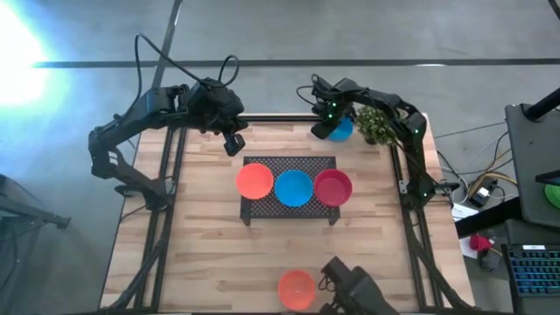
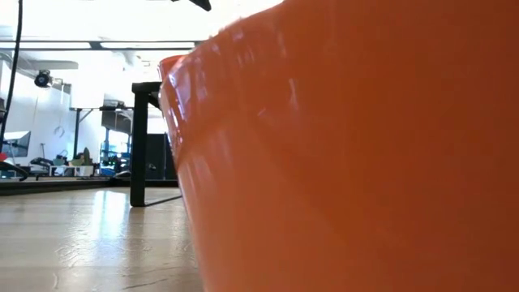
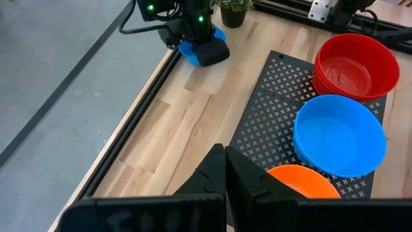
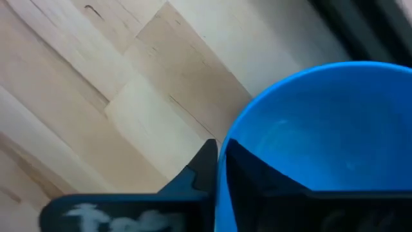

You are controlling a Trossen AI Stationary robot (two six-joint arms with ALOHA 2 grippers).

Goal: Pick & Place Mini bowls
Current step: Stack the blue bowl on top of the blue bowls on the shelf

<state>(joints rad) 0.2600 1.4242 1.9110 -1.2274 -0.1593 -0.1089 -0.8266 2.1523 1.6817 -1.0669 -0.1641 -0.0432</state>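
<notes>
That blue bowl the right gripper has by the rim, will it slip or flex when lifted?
The blue bowl looks thin and glossy, so probably light but slick. The right gripper pinches only its rim, so it may tilt. The curved wall probably flexes little.

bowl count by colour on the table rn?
Orange: 2, one on the rack, one at the near table edge
Blue: 2, one on the rack, one in the right gripper beside the plant
Red: 2, stacked on the rack
Total: 6 bowls
</notes>
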